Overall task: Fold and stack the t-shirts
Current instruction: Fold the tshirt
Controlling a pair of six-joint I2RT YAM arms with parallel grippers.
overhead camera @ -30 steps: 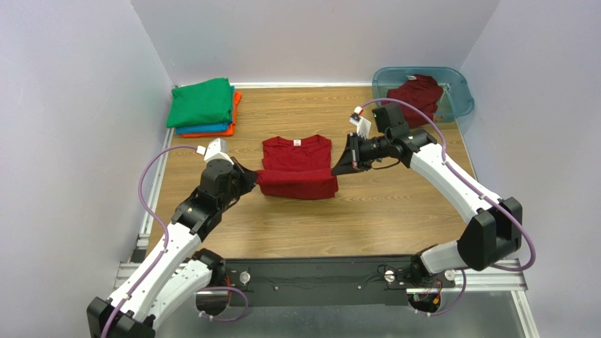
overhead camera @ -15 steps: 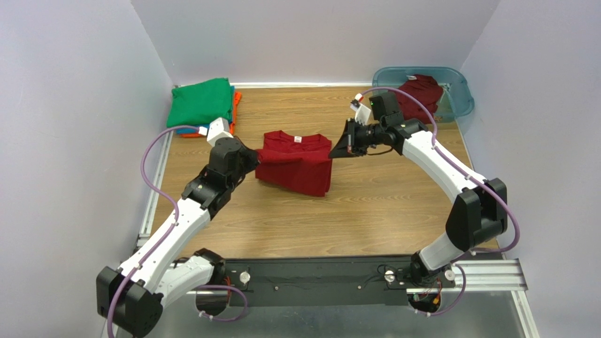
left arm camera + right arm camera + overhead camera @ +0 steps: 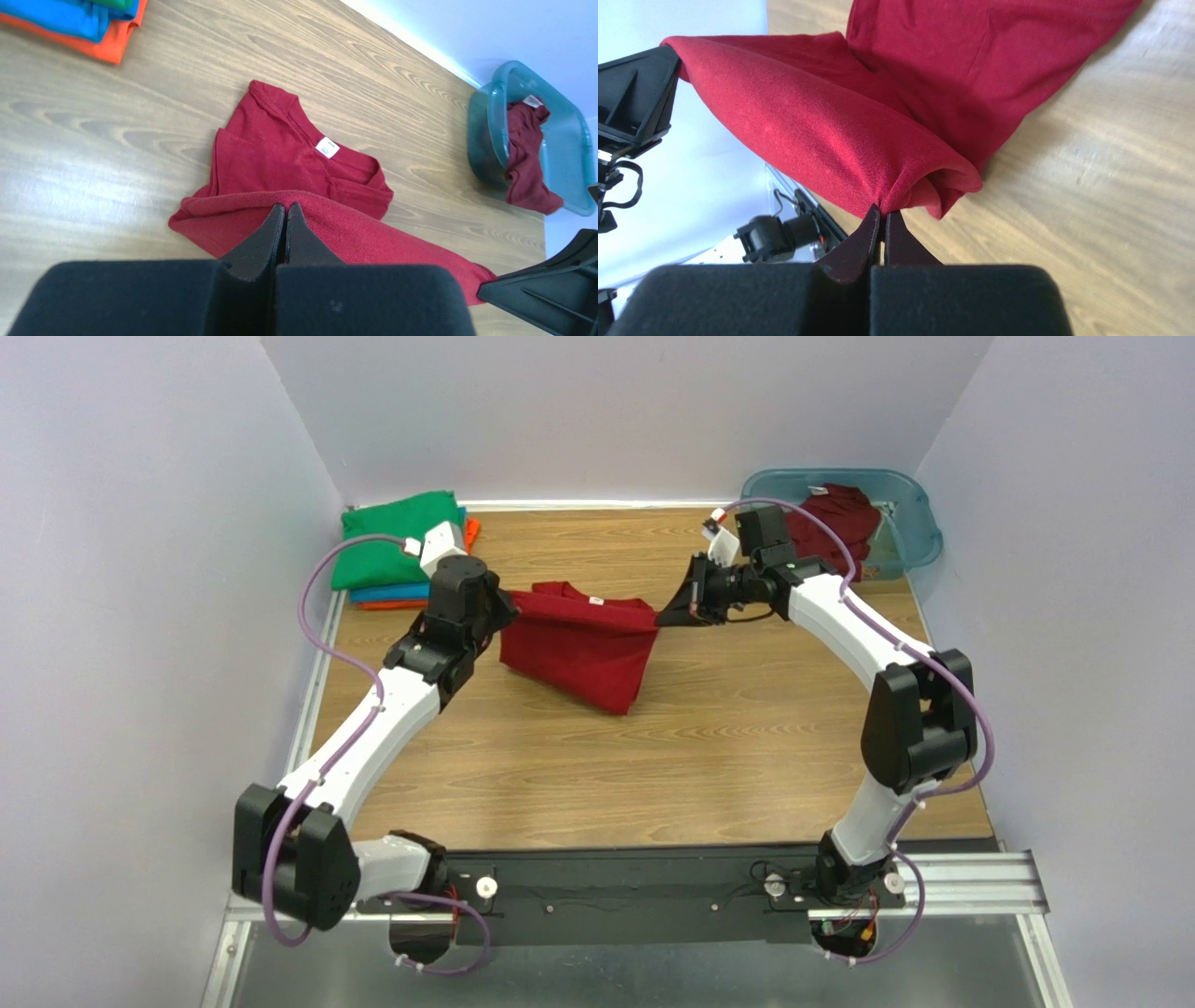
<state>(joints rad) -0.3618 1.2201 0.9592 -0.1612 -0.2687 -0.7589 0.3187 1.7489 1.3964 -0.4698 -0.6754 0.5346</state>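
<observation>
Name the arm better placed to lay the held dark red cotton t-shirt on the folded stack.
Left, probably. Both left gripper and right gripper pinch the dark red cotton t-shirt, but the left sits beside the green-topped folded stack; the right is farther.

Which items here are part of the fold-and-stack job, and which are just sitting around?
Job: dark red t-shirt pinched by left pincer and right pincer; folded stack of green t-shirt, blue t-shirt, orange t-shirt; second dark red t-shirt, unfolded.
Just there: teal tub holding that second shirt; wooden table.
</observation>
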